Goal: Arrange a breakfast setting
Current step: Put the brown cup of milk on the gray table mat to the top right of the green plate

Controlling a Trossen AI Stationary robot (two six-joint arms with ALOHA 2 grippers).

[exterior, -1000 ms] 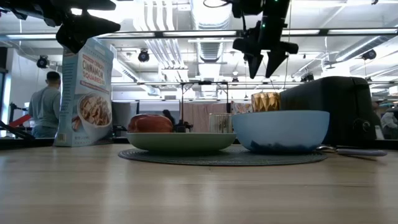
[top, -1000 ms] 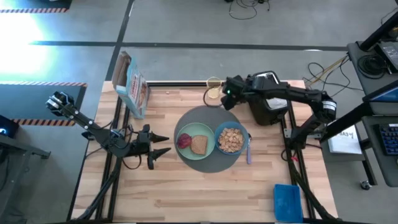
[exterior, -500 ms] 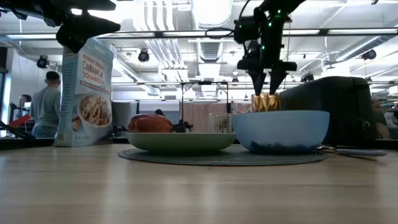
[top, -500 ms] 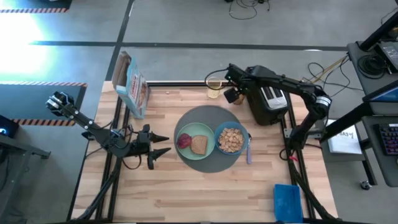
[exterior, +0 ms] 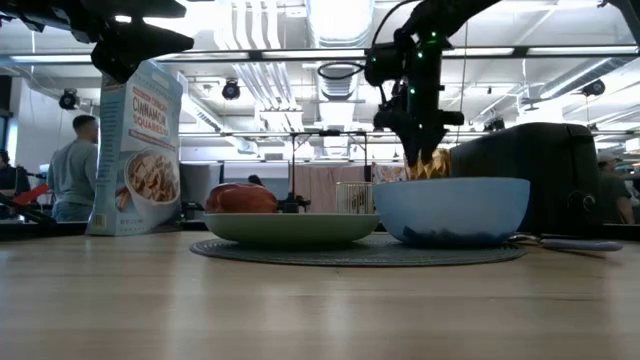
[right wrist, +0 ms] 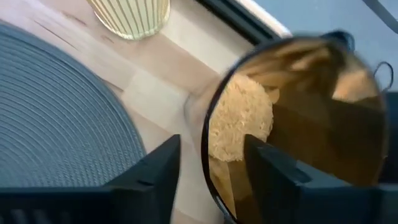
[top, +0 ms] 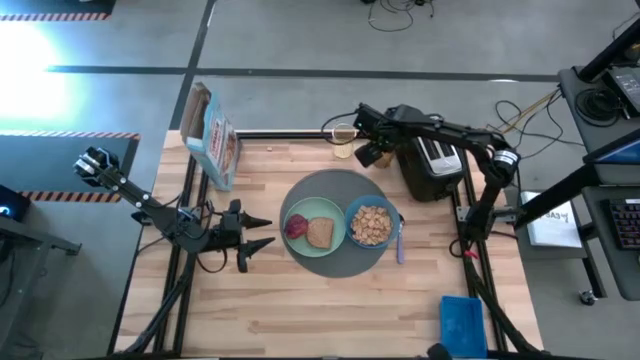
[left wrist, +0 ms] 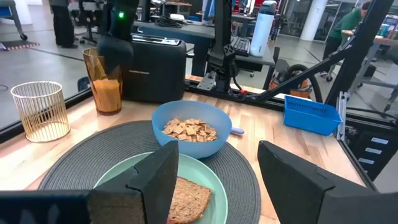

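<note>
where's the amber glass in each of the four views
High view: the amber glass is mostly hidden under the right gripper, beyond the mat's far edge, left of the toaster.
Low view: only a sliver shows above the blue bowl, below that gripper.
Left wrist view: upper left, before the toaster.
Right wrist view: fills the right side, rim between the fingers.
Shared landmark: the round dark-grey mat.

Overhead, table-level and both wrist cameras share the mat (top: pixel 335 225).
</note>
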